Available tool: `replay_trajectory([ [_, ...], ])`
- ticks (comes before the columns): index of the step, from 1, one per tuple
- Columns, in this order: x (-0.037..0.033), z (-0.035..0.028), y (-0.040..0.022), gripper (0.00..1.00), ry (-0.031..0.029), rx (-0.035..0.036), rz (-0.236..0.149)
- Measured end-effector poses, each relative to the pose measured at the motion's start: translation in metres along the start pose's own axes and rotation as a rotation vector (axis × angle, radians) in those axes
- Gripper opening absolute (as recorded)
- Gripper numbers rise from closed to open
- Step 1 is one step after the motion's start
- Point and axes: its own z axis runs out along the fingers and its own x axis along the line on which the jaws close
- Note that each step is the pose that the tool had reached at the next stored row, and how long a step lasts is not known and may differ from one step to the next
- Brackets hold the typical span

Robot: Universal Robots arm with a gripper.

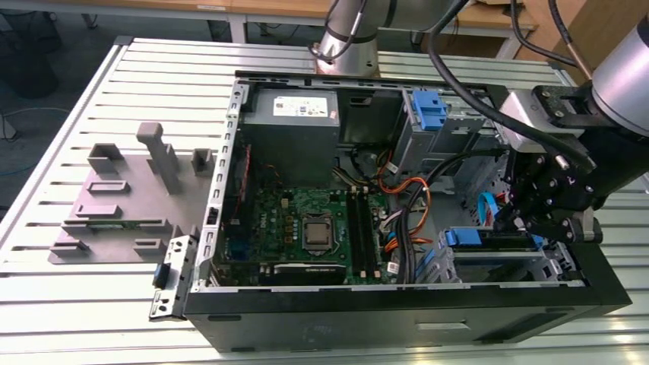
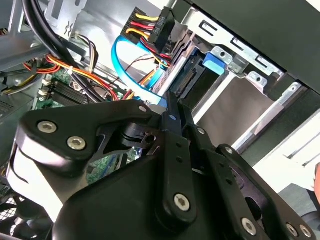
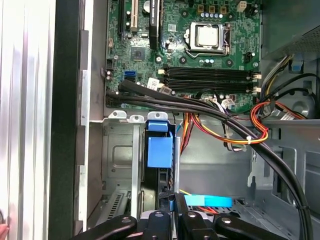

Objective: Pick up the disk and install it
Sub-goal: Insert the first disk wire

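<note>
- The black pincer (image 1: 530, 225) hangs low inside an open desktop computer case (image 1: 406, 323), at the exterior view's right.
- In the second wrist view the pincer (image 2: 170, 102) has its two fingers (image 2: 176, 131) pressed together, with no gap between them.
- The fingertips sit right at the end of the disk (image 2: 189, 82); whether they touch it cannot be told.
- The disk (image 3: 160, 152) stands on edge in its blue bracket, slotted into the grey metal drive cage (image 3: 117, 150) in a corner of the case.
- In the exterior view the disk (image 1: 492, 239) lies in that cage (image 1: 507, 266), just beside the pincer.
- A flat blue data cable (image 2: 120, 60) loops near the disk's connector end, beside red, yellow and orange wires (image 3: 235, 135).
- Thick black cables (image 3: 200, 107) run across the case between the cage and the green motherboard (image 3: 190, 55).
- At the far end of the case sits a grey power supply (image 1: 294, 110) with a white sticker.
- Outside the case, at the exterior view's left, a grey plastic stand (image 1: 121, 198) with upright posts rests on the slatted metal tabletop (image 1: 102, 304).
</note>
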Motion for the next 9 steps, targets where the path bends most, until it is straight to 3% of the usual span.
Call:
replay_trajectory([
  [9, 0.0008, 0.0008, -0.0039, 0.16, -0.0008, -0.0001, 0.0],
])
